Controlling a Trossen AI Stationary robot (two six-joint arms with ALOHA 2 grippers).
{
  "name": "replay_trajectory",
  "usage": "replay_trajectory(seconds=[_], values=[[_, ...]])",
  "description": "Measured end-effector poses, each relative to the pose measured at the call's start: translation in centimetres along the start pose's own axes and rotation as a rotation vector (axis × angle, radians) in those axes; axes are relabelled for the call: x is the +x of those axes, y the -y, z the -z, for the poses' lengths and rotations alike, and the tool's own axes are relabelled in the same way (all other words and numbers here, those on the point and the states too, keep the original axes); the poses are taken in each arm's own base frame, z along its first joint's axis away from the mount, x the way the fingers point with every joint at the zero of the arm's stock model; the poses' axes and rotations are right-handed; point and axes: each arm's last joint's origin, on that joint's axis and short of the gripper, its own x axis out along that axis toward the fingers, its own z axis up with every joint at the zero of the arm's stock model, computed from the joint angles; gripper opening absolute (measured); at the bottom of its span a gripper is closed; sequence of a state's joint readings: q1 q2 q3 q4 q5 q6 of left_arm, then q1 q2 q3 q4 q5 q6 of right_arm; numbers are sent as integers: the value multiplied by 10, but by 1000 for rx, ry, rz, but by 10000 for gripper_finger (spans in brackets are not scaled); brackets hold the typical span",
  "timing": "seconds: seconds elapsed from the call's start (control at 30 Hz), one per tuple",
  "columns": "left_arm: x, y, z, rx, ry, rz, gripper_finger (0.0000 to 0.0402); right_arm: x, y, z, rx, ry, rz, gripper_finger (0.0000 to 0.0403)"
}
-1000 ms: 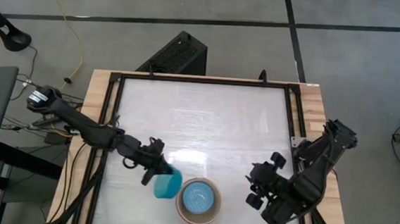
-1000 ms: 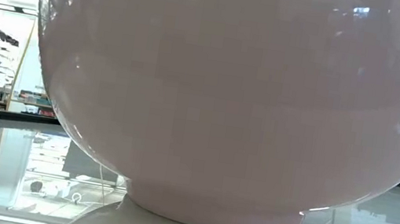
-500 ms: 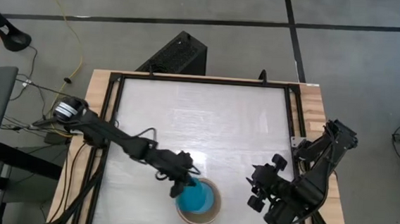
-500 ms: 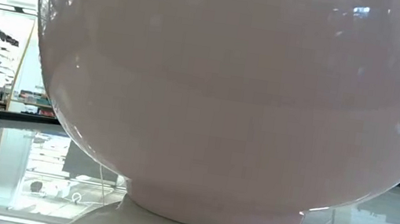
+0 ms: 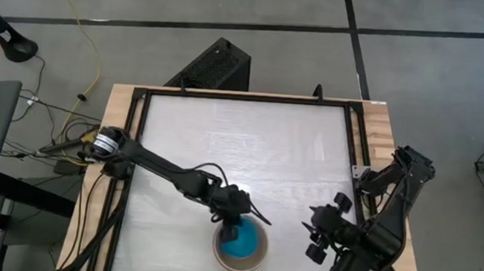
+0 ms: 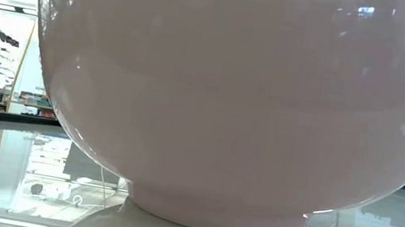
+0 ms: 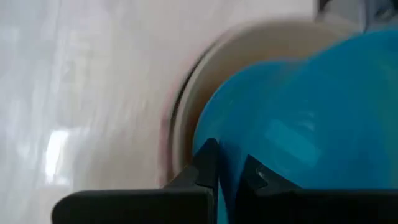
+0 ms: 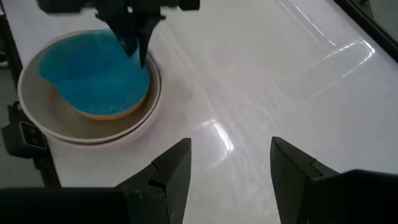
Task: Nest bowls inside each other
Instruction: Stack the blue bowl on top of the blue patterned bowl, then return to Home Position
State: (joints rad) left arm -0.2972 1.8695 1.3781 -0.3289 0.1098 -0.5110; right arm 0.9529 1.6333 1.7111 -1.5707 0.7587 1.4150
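A stack of bowls (image 5: pixel 241 246) stands near the table's front edge. Its cream outer bowl (image 8: pixel 37 112) fills the low view, standing on its foot ring (image 6: pixel 216 212). My left gripper (image 5: pixel 234 231) is over the stack's left rim, shut on the teal-blue bowl (image 8: pixel 93 78). That bowl lies tilted inside the stack and hides what is under it. My right gripper (image 5: pixel 320 235) hangs open to the right of the stack, with nothing between its fingers (image 8: pixel 174 168). My left gripper pinches the teal-blue bowl's rim (image 7: pixel 227 186) between its two fingers (image 8: pixel 135 43), one on each side of the wall. The fingers slant down from the table's left. The held side is raised, and the opposite side (image 8: pixel 106 109) dips into the stack.
Bare white tabletop (image 5: pixel 250 145) stretches behind the stack to the far edge. A black frame (image 5: pixel 140 128) borders the table on the left, right and far sides. My right arm (image 5: pixel 386 205) occupies the near right corner.
My left gripper has carried the teal-blue bowl from beside the stack's left side toward the table's right, over the stack. The bowl, held more on edge before, now lies tipped into the stack and covers the light blue bowl. The gripper has stayed shut.
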Motion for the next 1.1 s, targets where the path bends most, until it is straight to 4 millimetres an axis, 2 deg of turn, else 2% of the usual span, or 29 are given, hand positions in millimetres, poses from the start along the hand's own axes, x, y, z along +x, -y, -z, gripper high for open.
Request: replay_trajectory(seconds=[0.23,0.5,0.73,0.87,1.1], values=[[16,7,17,23,-79,-30,0,-5,-1,5,9,1,-19,178],[17,9,13,30,-23,-33,17,-6,-1,6,7,5,-19,164],[6,16,2,53,83,-1,99,-11,-7,7,79,133,-60,166],[2,17,1,38,73,19,155,-11,-12,8,124,167,-85,166],[-2,18,2,11,45,57,226,10,-36,17,194,233,-182,166]])
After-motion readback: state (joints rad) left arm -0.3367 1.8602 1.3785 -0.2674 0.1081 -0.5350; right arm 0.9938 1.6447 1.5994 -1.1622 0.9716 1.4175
